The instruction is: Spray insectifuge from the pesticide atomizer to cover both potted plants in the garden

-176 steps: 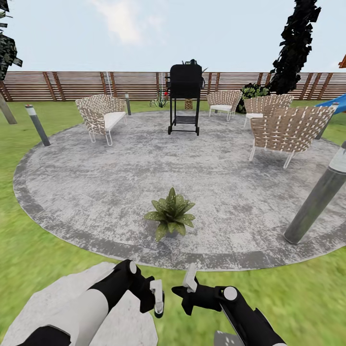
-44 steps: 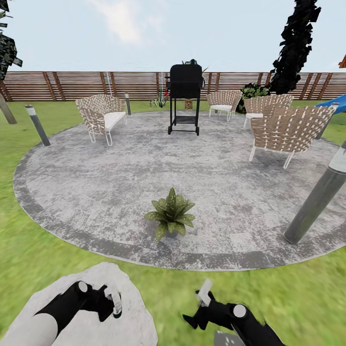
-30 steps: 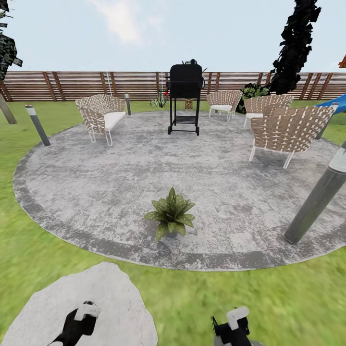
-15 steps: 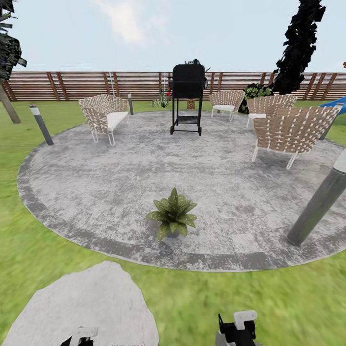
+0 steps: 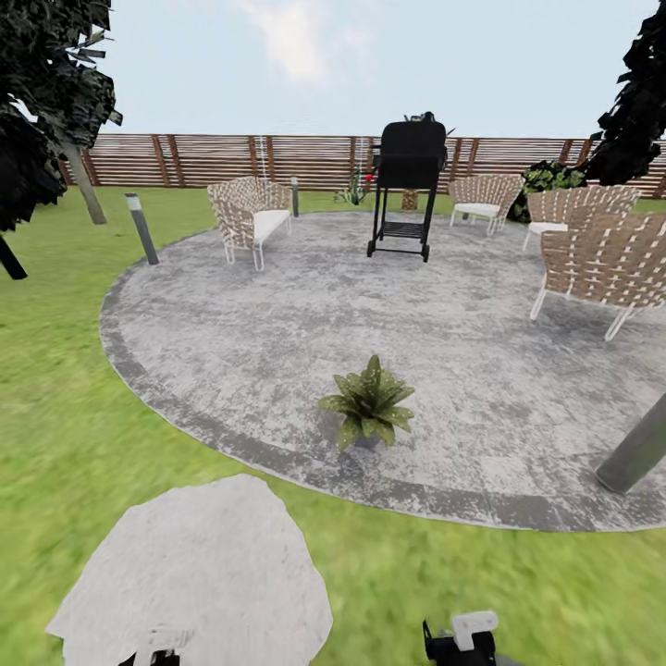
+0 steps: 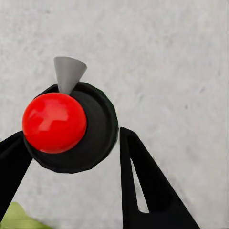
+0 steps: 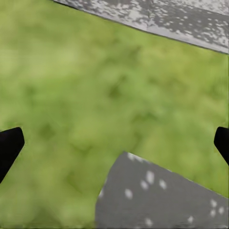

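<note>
Garden patio seen, grippers low over stone and grass.
Head view: one potted plant (image 5: 370, 410) is seen on the patio (image 5: 277, 314) near its front edge. Left wrist view: a dark, red-topped round thing (image 6: 90, 138) is framed between the left gripper (image 6: 69, 136) fingers; grip cannot be told. Right wrist view: the right gripper (image 7: 114, 143) is spread wide, empty, above grass (image 7: 95, 86).

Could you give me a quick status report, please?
Left gripper shut on pesticide atomizer. Right gripper open, empty. One potted plant ahead near patio edge; lawn between.
</note>
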Controlling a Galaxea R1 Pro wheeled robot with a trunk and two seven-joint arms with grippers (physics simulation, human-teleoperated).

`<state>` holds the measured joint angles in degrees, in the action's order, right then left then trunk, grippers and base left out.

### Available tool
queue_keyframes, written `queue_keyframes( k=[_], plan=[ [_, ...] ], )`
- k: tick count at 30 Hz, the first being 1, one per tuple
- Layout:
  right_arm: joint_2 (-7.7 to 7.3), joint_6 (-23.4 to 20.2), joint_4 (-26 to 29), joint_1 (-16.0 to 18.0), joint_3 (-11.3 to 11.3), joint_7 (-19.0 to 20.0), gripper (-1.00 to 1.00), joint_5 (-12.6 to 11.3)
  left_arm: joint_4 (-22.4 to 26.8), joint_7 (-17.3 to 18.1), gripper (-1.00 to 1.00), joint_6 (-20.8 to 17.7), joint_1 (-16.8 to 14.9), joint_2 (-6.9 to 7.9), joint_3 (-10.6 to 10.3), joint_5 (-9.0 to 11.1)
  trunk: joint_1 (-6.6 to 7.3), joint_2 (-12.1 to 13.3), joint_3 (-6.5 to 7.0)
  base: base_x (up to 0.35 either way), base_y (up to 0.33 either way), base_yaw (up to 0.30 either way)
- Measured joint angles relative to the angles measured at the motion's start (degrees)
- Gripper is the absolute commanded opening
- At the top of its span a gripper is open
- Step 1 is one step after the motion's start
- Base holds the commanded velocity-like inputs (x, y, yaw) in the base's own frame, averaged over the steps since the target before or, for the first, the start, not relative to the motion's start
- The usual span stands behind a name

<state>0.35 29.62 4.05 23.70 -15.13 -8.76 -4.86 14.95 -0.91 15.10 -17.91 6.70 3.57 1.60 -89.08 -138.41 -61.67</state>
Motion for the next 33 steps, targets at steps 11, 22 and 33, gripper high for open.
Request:
queue_keyframes(
  k=[11, 22, 33],
  plan=[
    [0.12, 0.0, -0.4, 0.0, 0.1, -0.1, 1.0, 0.0, -0.2, 0.9, -1.0, -0.1, 0.0, -0.09, -0.3, 0.7, 0.03, 0.0, 0.0, -0.213, 0.141, 0.28],
    [-0.03, 0.1, -0.4, 0.0, 0.2, -0.1, 1.0, 0.0, -0.1, 0.2, -1.0, -0.6, -0.1, -0.1, -0.5, 0.4, 0.03, 0.0, 0.0, -0.004, 0.003, 0.282],
    [-0.33, 0.1, -0.7, 0.0, 0.2, -0.1, 1.0, 0.0, -0.7, 0.2, -1.0, -0.1, 0.0, -0.17, -0.5, 0.5, 0.03, 0.0, 0.0, 0.0, 0.0, 0.283]
  ],
)
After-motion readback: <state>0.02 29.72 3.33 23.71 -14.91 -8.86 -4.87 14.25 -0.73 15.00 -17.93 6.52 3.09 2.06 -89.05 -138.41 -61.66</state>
